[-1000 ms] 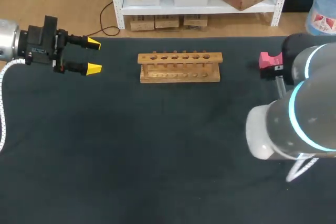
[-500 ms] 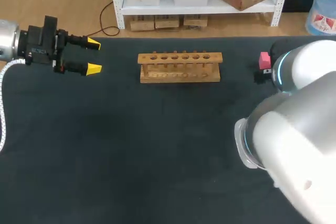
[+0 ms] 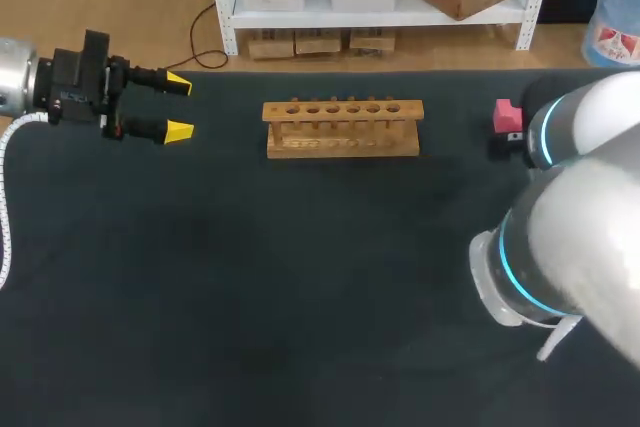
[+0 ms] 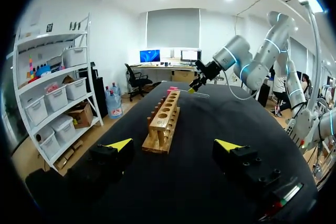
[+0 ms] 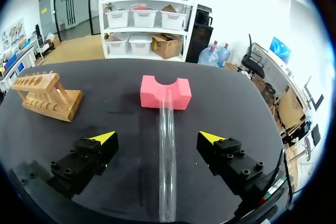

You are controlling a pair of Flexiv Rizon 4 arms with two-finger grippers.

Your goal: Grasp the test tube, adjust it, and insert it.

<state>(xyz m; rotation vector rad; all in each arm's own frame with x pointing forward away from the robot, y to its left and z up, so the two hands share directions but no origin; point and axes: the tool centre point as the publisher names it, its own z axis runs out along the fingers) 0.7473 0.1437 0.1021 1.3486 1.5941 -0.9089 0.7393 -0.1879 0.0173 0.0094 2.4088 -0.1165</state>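
- The grey right arm with a blue light ring (image 3: 570, 247) fills the table's 4 o'clock corner in the head view. Over the last second its bulk has swung across that corner and settled lower, so this arm is the one working toward the grasp.
- The right gripper (image 5: 157, 137) has its yellow-tipped fingers spread wide, one on each side of the tube and touching neither side. I judge that the grasp is lined up but not yet made.
- The clear glass test tube (image 5: 167, 150) lies at a slant over the black cloth table (image 3: 250, 297), its far end raised. It runs from between those fingers toward the gripper's 12 o'clock. In the head view the right arm hides it.
- The pink foam block with a notched top (image 5: 165, 92) carries the tube's far end in its notch, straight ahead at 12 o'clock. In the head view it sits at the table's 2 o'clock and has not shifted.
- The left gripper (image 3: 178, 107) hangs at the table's 10 o'clock with its fingers apart and nothing between them, exactly where it was a second ago. It is out of this step.
- The wooden test-tube rack with a row of round holes (image 3: 342, 128) stands at the table's 12 o'clock, unmoved and with all visible holes unfilled. It lies at about 10 o'clock from the right gripper, well apart, so adjusting and inserting are still to come.
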